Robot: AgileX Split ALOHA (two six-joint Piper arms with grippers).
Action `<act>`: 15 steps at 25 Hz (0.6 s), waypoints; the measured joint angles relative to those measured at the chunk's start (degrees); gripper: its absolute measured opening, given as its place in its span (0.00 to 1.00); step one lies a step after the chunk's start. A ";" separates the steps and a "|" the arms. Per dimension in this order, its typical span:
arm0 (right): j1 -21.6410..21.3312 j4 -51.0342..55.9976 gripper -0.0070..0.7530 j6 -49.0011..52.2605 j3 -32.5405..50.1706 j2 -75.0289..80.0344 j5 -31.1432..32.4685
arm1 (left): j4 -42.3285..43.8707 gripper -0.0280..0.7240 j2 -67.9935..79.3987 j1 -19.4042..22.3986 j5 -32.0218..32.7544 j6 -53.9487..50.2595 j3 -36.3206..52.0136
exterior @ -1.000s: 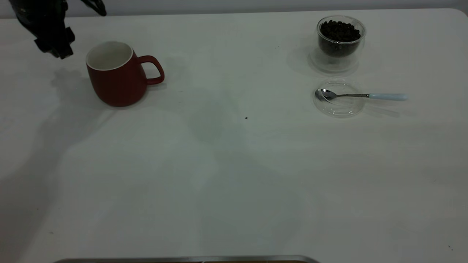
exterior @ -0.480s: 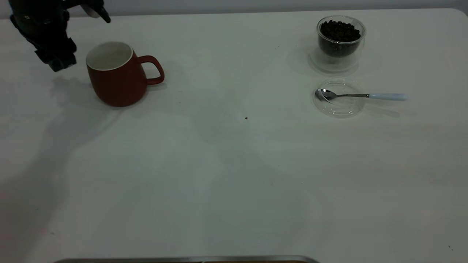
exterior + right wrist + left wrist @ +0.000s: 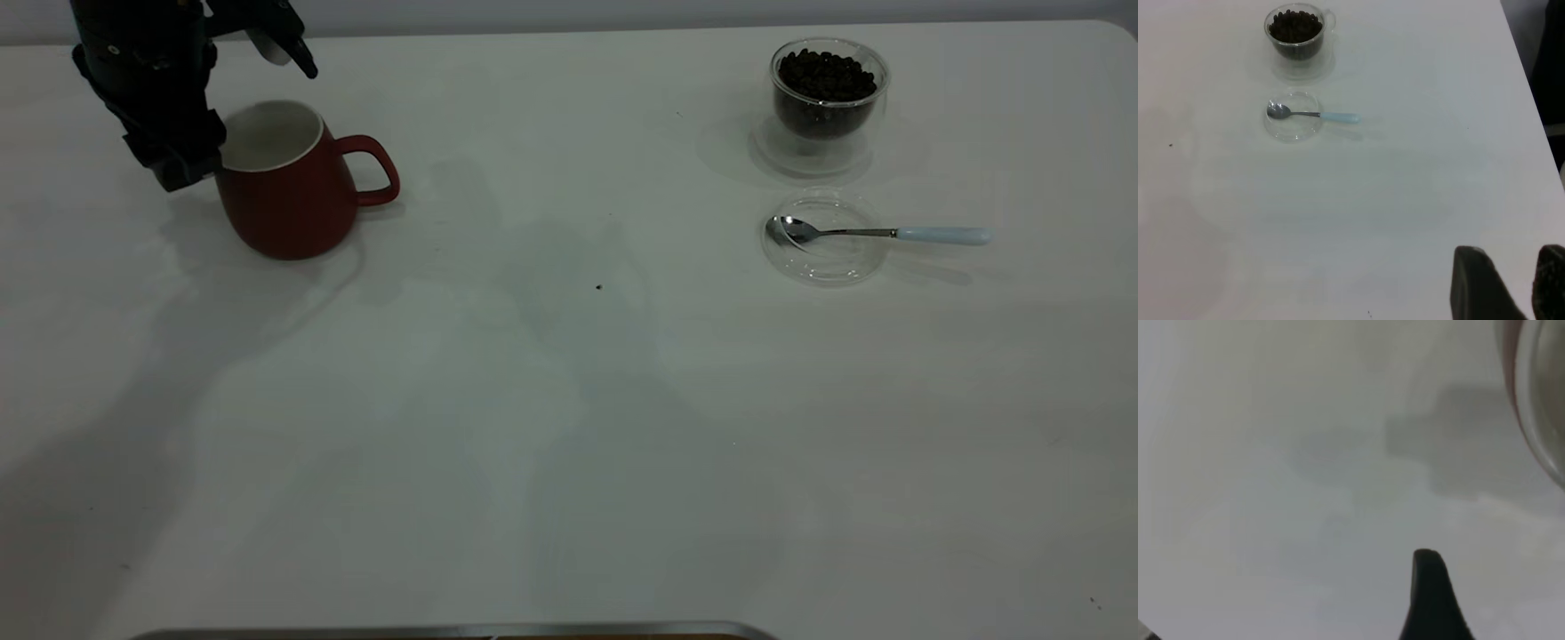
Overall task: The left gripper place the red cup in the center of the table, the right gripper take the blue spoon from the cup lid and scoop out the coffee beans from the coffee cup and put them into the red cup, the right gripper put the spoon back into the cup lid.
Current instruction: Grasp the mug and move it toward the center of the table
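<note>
The left gripper [image 3: 244, 98] is shown at the far left of the table [image 3: 569, 427], poised over the rim of the red cup [image 3: 289, 196]; its fingers are spread wide, one finger [image 3: 289, 44] raised beyond the rim, and nothing is held. The red cup stands upright, handle toward the centre. At the right, the coffee cup [image 3: 827, 107], filled with coffee beans [image 3: 827, 76], stands behind the cup lid [image 3: 827, 258]. The blue spoon [image 3: 880, 234] lies with its bowl in the lid, its handle projecting over the rim. The right gripper [image 3: 1518, 287] is seen in its wrist view well apart from these, slightly parted and empty.
</note>
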 joint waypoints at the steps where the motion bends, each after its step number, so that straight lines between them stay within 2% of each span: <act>1: 0.00 0.00 0.33 0.00 0.00 0.00 0.00 | -0.06 0.77 0.00 0.00 0.44 0.00 0.00; 6: 0.00 0.00 0.33 0.00 0.00 0.00 0.00 | -2.35 0.75 -0.05 0.52 0.68 0.07 0.00; 9: 0.00 0.00 0.33 0.00 0.00 0.00 0.00 | -8.19 0.72 -1.61 2.89 -0.17 2.78 0.00; 13: 0.00 0.00 0.33 0.00 0.00 0.00 0.00 | -18.99 0.65 -6.01 8.48 2.56 16.29 -0.02; 15: 0.00 0.00 0.33 0.00 0.00 0.00 0.00 | -26.94 0.61 -7.60 11.26 5.34 26.57 -0.07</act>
